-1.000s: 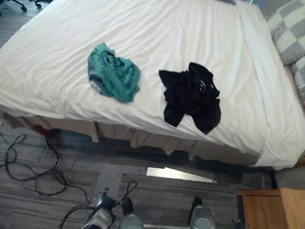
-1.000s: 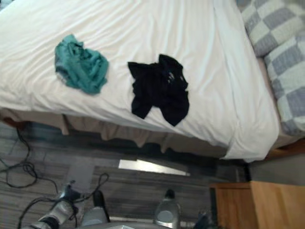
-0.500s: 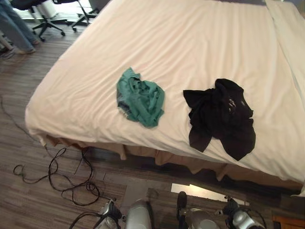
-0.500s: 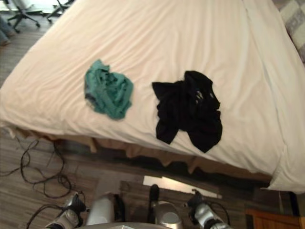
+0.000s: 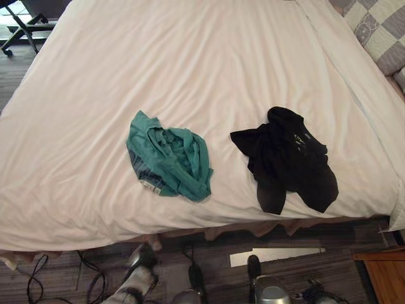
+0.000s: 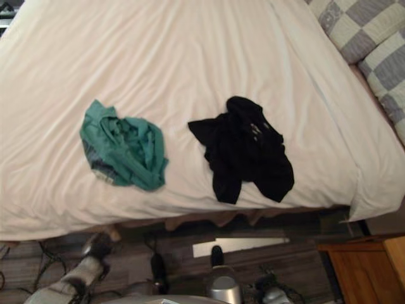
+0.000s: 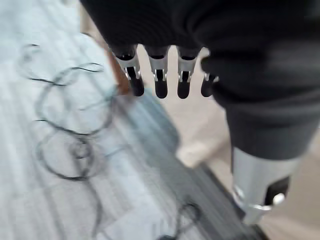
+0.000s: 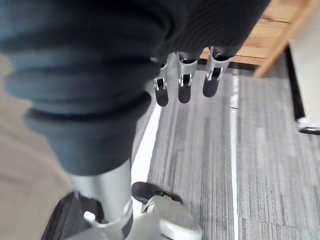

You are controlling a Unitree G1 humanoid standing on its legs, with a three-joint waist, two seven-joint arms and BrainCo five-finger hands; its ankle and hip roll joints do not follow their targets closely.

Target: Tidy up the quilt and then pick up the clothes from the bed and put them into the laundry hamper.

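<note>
Left eye view looks down on a wide bed (image 5: 190, 50) covered by a white quilt (image 5: 82, 158), spread fairly flat with soft creases running across it. Two pieces of clothing lie on the quilt, apart from each other. A crumpled teal garment (image 5: 169, 163) sits toward 7 o'clock of the bed's middle, and a black garment (image 5: 288, 161) sprawls toward 4 o'clock, near the bed's front edge. At 1 o'clock, grey-and-white checked pillows (image 5: 380, 31) rest at the head of the bed. A beige bed skirt (image 5: 253, 228) hangs below the quilt's front edge.

Below the bed runs a dark wood-plank floor (image 5: 329, 266) with a pale strip (image 5: 278, 256) lying on it. At 5 o'clock stands the corner of a wooden nightstand (image 5: 386, 278). An office chair base (image 5: 22, 19) shows at 10 o'clock.

The left robot hand (image 7: 165, 80) hangs over the floor beside the bed, fingers straight and relaxed, holding nothing. The right robot hand (image 8: 187, 80) hangs likewise over the grey floor near the wooden furniture, fingers loose and empty.
</note>
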